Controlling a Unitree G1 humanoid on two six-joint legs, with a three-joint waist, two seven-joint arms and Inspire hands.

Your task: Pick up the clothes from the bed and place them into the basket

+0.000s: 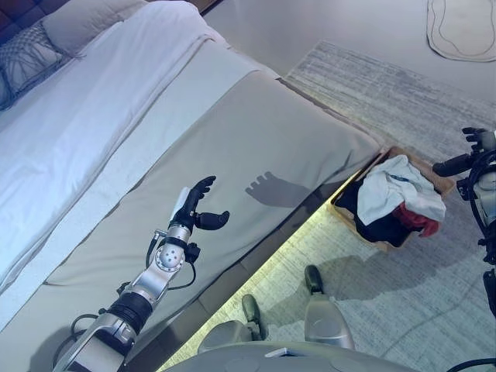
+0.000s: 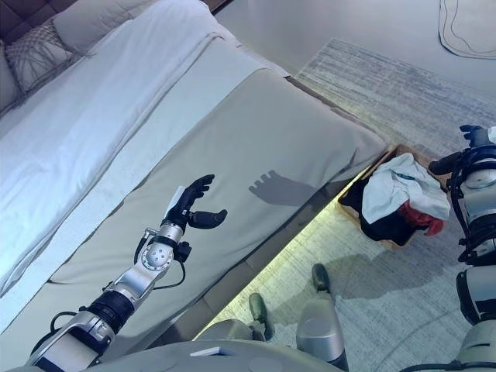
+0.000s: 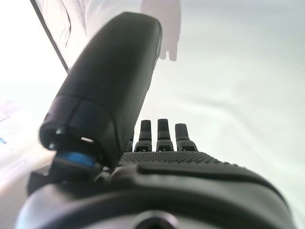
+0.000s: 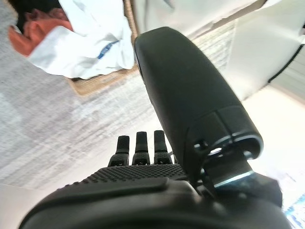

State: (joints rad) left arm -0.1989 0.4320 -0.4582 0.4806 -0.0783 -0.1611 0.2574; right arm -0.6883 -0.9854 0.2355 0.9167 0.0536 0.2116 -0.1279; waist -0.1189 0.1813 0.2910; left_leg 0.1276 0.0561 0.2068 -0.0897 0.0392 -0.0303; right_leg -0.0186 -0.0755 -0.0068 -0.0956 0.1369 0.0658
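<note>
A woven basket (image 1: pixel 431 173) stands on the rug beside the bed's foot corner. It holds a white garment (image 1: pixel 397 189), a red one (image 1: pixel 423 222) and dark clothes (image 1: pixel 372 225). My left hand (image 1: pixel 194 205) hovers over the beige bedspread (image 1: pixel 256 147), open with straight fingers and nothing in it. My right hand (image 1: pixel 465 163) hangs just right of the basket, above the rug, fingers straight and holding nothing. In the right wrist view the white garment (image 4: pixel 90 43) and the red one (image 4: pixel 35 31) lie in the basket (image 4: pixel 102 81). No loose clothes show on the bed.
White sheets (image 1: pixel 85 116) and pillows (image 1: pixel 77 23) cover the bed's far side. A grey rug (image 1: pixel 387 85) lies under the basket. A pale round mat (image 1: pixel 463 29) sits on the floor at the far right.
</note>
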